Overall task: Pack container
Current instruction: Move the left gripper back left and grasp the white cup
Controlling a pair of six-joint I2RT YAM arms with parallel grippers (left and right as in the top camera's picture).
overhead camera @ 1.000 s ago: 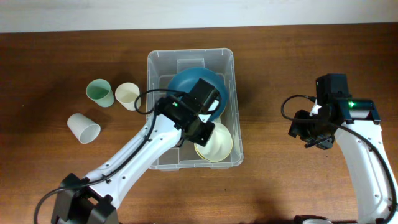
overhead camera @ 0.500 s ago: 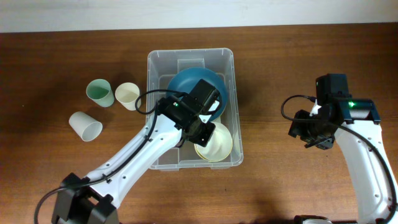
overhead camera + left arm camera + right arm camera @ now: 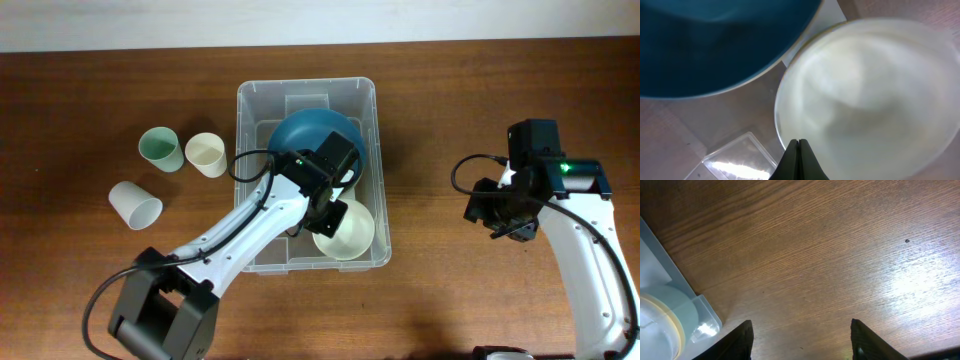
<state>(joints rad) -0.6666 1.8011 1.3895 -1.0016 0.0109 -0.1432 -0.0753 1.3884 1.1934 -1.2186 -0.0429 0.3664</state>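
The container (image 3: 246,110) sits mid-tabletop (image 3: 90,300), directly beneath the left jaws and well to one side of the right jaws, whose wrist view catches only one corner of it. Inside it, a blue bowl (image 3: 312,135) lies just beyond the left jaws and a cream bowl (image 3: 350,232) sits at their tips. Those jaws are clenched together; I cannot tell whether the cream bowl's rim is pinched between them. The step looks like seating that bowl: lower it flat onto the base, let go, then rise straight up, clear of the blue bowl and the wall. The right jaws hang spread apart over the tabletop. Three cups (image 3: 160,148) stand outside the container.
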